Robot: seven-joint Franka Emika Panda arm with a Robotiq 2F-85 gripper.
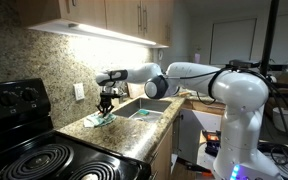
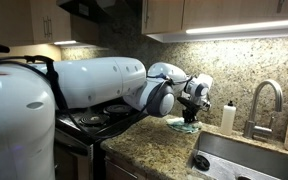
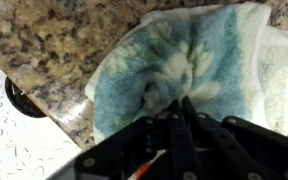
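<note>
The cloth (image 3: 189, 55), pale blue-green with a white border, lay spread on the speckled granite counter (image 3: 54, 40). In both exterior views it sat between the stove and the sink, close to the backsplash. The pincer (image 3: 179, 105) stood right over it, pointing straight down. Its fingers were pressed together on a small puckered fold near the middle of the fabric. The rest of the cloth stayed flat on the stone around that pinch.

In an exterior view the pincer (image 1: 105, 103) hung from the white arm (image 1: 199, 75), which stretched in across the sink (image 1: 146, 108). A black stove (image 1: 34, 158) with coil burners filled the near corner of that view. A wall outlet (image 1: 79, 91) showed on the granite backsplash behind the pincer.

In an exterior view from the opposite side the pincer (image 2: 194, 108) met the cloth just beside a small white bottle (image 2: 227, 118). That bottle stood upright against the backsplash, next to the curved faucet (image 2: 265, 100). The steel basin (image 2: 246, 160) lay below the faucet, apart from the cloth.
</note>
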